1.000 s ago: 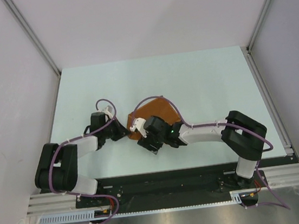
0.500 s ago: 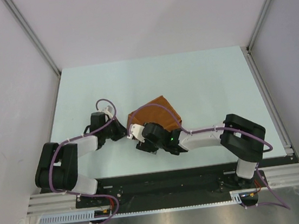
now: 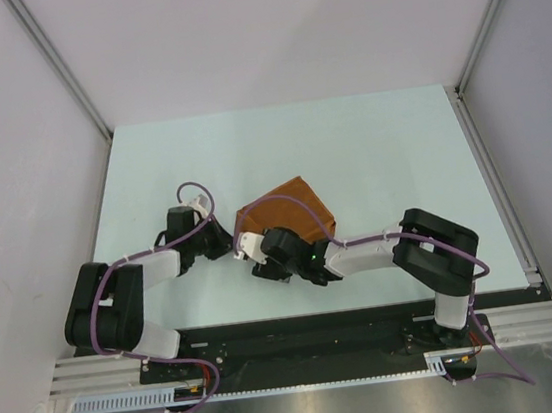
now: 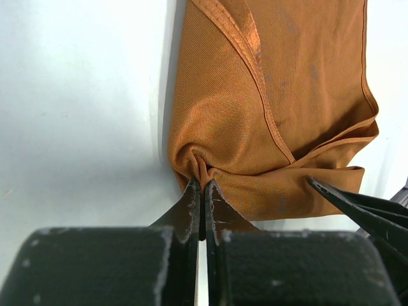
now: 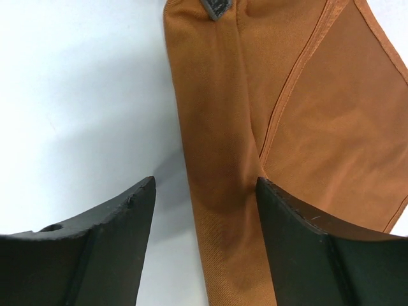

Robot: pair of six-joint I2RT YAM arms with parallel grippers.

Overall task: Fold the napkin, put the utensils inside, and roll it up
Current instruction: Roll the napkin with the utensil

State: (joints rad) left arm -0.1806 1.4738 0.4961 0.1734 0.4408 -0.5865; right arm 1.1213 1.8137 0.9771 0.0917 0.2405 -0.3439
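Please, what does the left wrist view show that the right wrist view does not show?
Only the left wrist view: the left gripper shut on a bunched corner of the napkin. Only the right wrist view: the right gripper open, its jaws on either side of the napkin's folded edge. Both: the napkin with its stitched hem, lying on the pale table.

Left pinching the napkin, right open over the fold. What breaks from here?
1. Left gripper holds only a small bunch of the napkin at its tips; a tug may pull it free.
2. Right gripper, open, straddles the folded edge; closing may crumple the fold or catch only some layers.
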